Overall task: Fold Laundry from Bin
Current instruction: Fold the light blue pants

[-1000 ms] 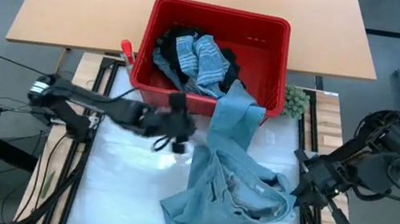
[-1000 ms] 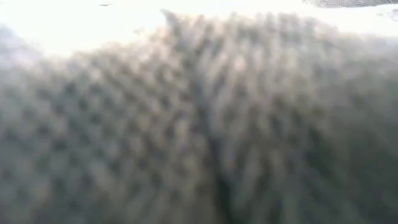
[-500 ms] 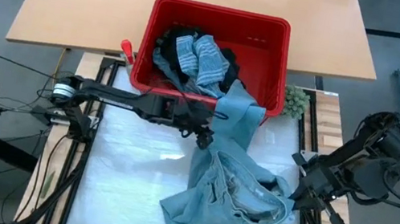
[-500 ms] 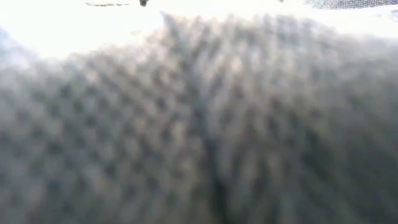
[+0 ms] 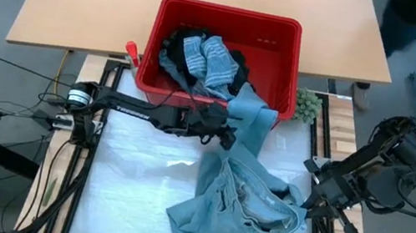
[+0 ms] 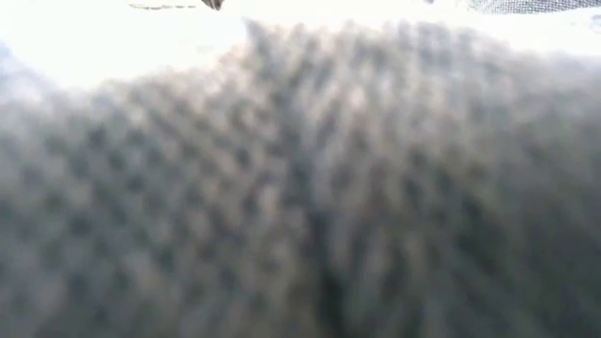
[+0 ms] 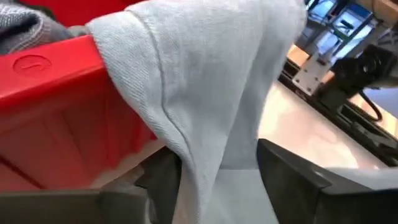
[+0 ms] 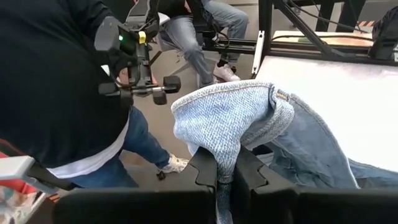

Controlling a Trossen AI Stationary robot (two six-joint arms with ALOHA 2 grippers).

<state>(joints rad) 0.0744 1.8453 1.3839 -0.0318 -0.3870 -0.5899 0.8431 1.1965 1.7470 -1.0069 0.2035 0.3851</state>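
One red bin (image 5: 272, 60) stands at the far middle of the bench (image 5: 132, 163), its long side running left to right across the high view. Inside it lie several garments: one blue-white striped piece (image 5: 216, 60), one denim-blue piece (image 5: 173, 64) beside it, and black cloth (image 5: 180, 37) around both; an exact count of the black pieces cannot be made. One light blue-grey garment (image 5: 235, 184) hangs over the bin's near rim and runs toward the near edge of the bench, its long axis from the bin down to a crumpled heap on the white surface.

Left pincer (image 5: 225, 132) reaches in from the left, just below the bin's near wall, with its fingers (image 7: 292, 177) standing apart on either side of the hanging cloth; whether they press on it cannot be told. Right pincer (image 8: 227, 171) sits at the right edge of the bench, closed on a fold of the same garment. One small green fuzzy lump (image 5: 305, 105) lies just beside the bin's right near corner. Writing on the left arm is too small to read. Low view is filled by blurred cloth. One person (image 8: 56, 81) in dark clothing shows beyond the bench.
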